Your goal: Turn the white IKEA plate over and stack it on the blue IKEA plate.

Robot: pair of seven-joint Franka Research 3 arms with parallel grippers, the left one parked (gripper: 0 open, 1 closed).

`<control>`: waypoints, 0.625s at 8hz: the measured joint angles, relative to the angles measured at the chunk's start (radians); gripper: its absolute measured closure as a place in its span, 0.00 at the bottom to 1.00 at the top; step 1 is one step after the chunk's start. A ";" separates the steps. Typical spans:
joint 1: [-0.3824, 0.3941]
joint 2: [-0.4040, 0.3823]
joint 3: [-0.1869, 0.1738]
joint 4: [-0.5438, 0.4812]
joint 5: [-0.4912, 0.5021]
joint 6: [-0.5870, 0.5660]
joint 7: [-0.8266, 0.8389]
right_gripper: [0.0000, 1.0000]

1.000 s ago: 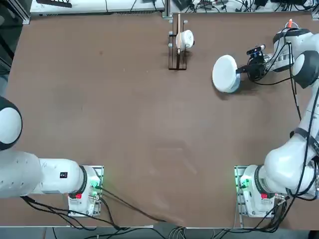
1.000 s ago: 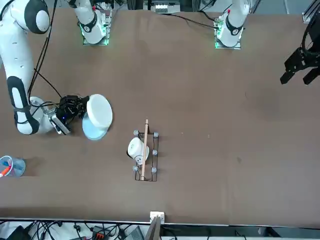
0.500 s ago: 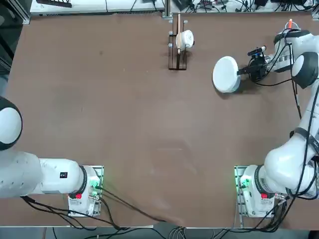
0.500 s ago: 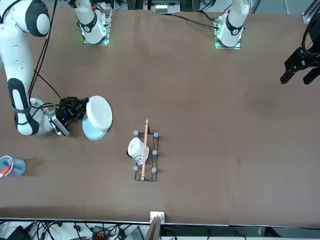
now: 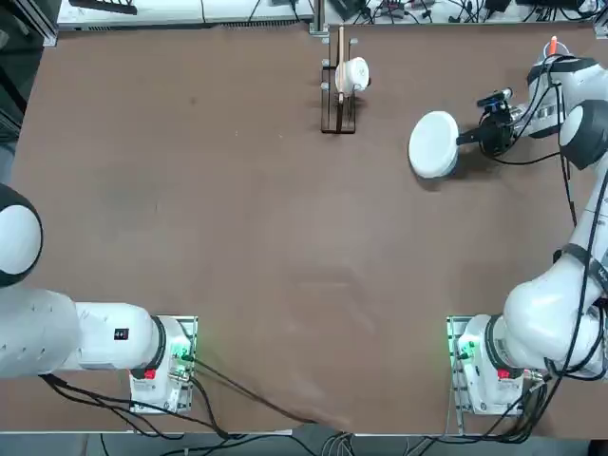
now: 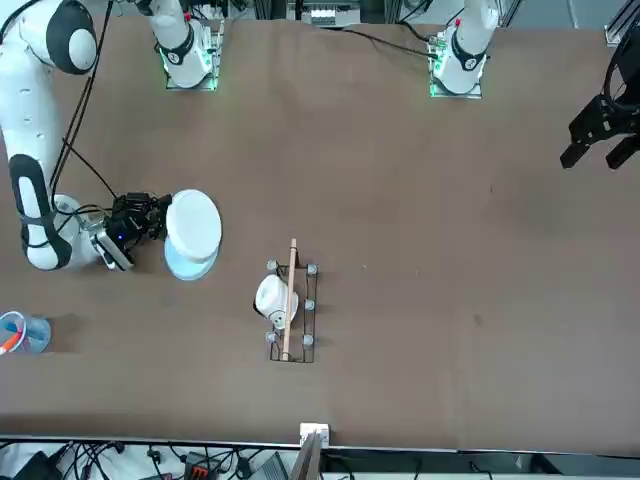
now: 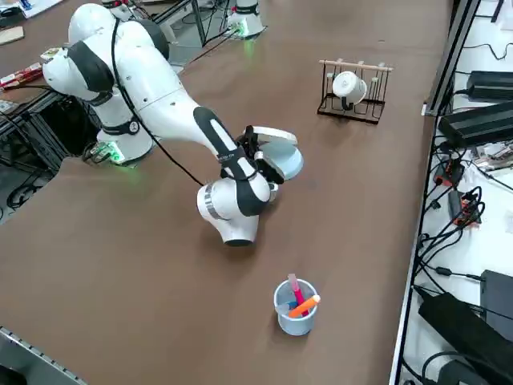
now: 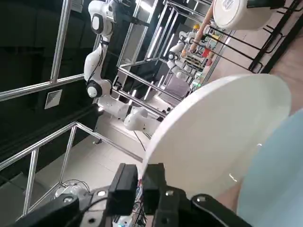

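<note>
White IKEA plate [image 5: 433, 143] lay inverted on blue IKEA plate [image 6: 188, 262], far right. Right gripper [image 5: 472, 139] at its rim, fingers barely parted, grip uncertain. Step: release; next, widen, withdraw.

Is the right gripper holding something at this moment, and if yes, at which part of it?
The right gripper is at the rim of the white IKEA plate, on the side facing the arm. The plate lies over the blue IKEA plate. Whether the fingers really clamp the rim cannot be told.

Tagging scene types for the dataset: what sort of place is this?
Probably a robotics lab bench: two base-bolted arms on a bare brown table, cable bundles along its edge, and test props such as a cup on a wooden rack.
</note>
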 joint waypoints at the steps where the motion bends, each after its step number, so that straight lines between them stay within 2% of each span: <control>1: 0.000 0.000 -0.004 0.010 -0.004 0.001 0.000 0.76; 3: 0.000 0.000 -0.009 0.036 -0.015 0.001 0.000 0.38; 4: 0.000 0.001 -0.020 0.044 -0.020 0.003 0.000 0.17; 5: -0.001 0.001 -0.046 0.067 -0.040 0.005 0.000 0.01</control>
